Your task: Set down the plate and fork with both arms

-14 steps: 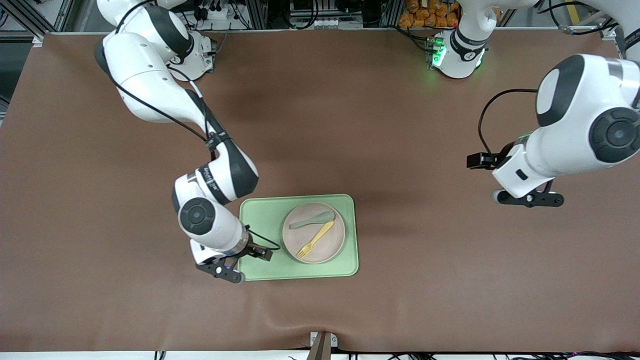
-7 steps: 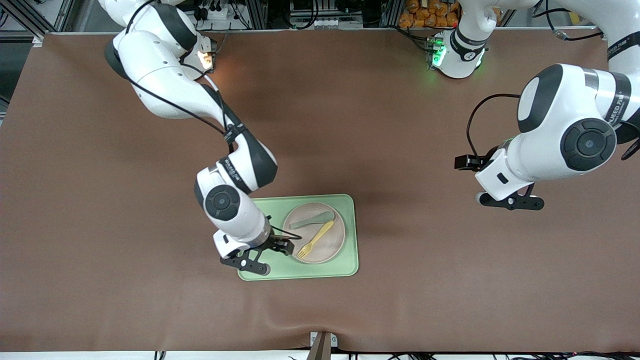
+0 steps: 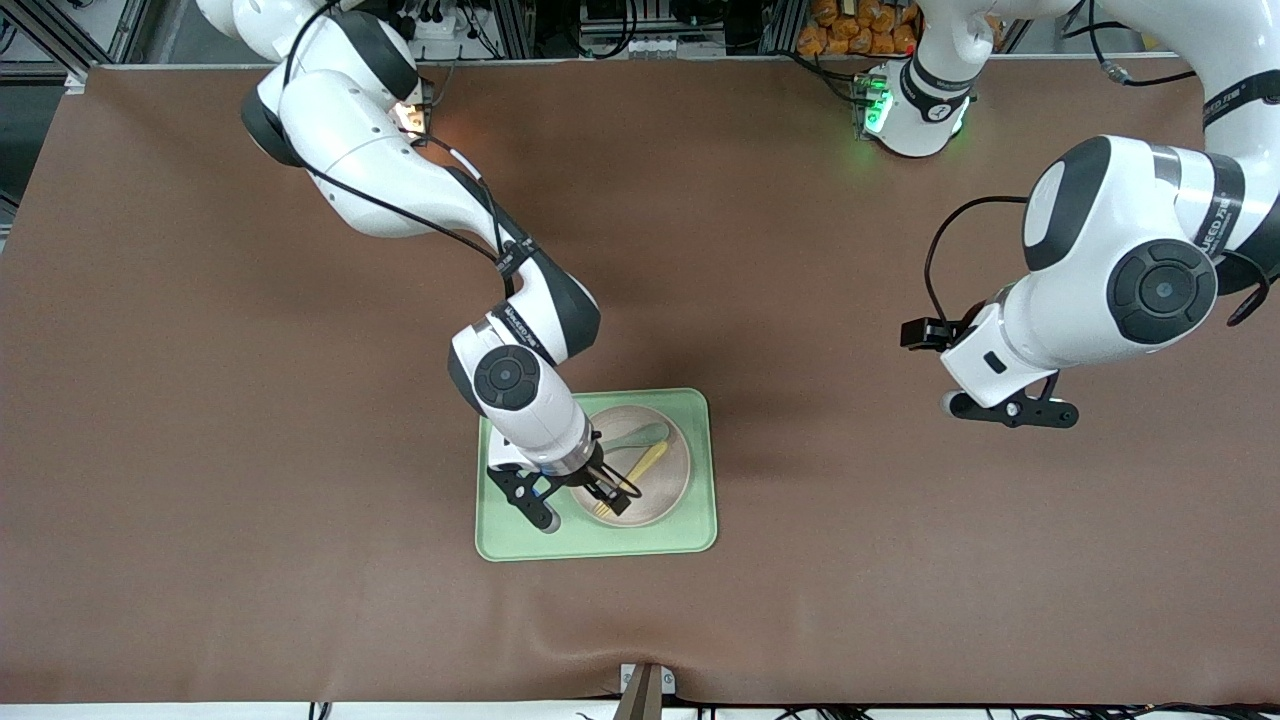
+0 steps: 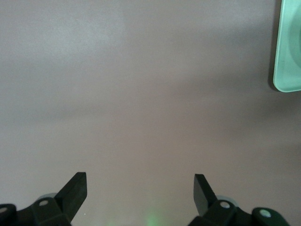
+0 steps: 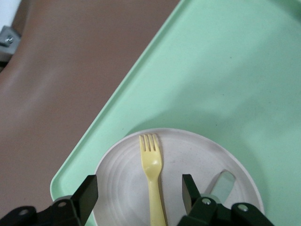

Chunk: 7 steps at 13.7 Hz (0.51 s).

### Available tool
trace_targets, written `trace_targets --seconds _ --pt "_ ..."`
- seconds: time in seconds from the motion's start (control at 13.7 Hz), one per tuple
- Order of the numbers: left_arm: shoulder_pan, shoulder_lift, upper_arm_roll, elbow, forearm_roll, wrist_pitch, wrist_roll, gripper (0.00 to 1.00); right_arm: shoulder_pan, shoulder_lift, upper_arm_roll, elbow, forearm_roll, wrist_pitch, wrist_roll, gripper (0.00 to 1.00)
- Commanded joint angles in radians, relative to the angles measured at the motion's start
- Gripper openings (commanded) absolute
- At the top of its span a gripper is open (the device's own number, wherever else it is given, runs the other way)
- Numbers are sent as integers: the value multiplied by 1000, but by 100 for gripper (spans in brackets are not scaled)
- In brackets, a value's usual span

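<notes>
Brown table (image 3: 850,560) lies bare around tray (image 3: 700,470) edges.

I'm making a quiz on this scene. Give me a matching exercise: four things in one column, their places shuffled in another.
1. fork
2. plate
3. right gripper
4. left gripper

a. on the tray
b. over bare table
c. on the plate, beside the spoon
d. over the fork

Pairs: 1-c, 2-a, 3-d, 4-b
</notes>
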Motion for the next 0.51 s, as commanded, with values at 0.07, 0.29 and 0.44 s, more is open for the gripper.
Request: trace_targets --seconds 0.07,0.29,0.44 --pt "-3 16 3 14 -8 7 -5 100 13 69 5 53 0 39 104 76" --pt "-1 14 3 14 -5 8 2 100 23 98 3 73 2 66 135 74" --pt "3 13 3 14 -3 7 2 100 30 106 3 74 2 82 136 72"
